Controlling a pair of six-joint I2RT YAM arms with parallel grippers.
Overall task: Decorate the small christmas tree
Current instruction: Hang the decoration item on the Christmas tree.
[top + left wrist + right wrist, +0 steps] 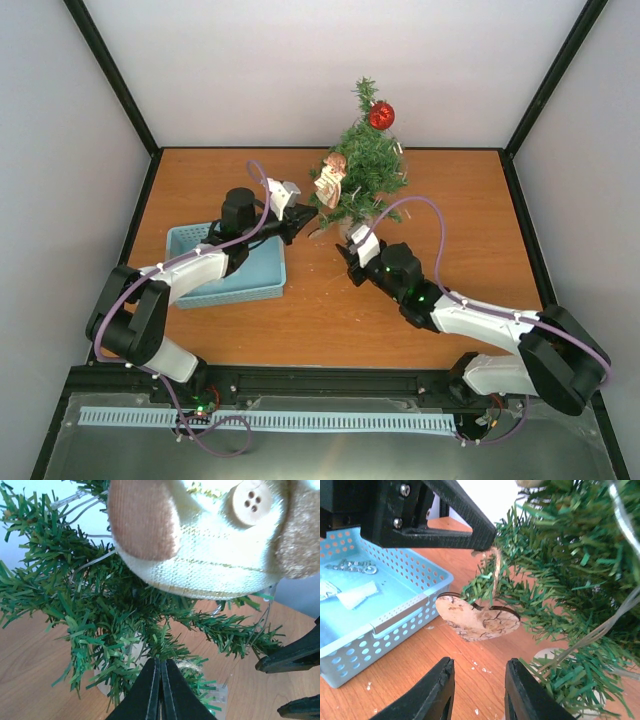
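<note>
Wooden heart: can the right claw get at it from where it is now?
Probably yes. The right claw is open and the wooden heart hangs just ahead of it, nothing between. The left claw pinches its string above; branches of the small christmas tree crowd behind it.

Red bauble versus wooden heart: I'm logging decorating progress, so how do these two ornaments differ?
The red bauble is a shiny ball; the wooden heart is flat, pale and cracked. The red bauble hangs near the top of the small christmas tree; the wooden heart dangles low by the bottom branches, its loop pinched by the left gripper. Only the red bauble hangs freely.
</note>
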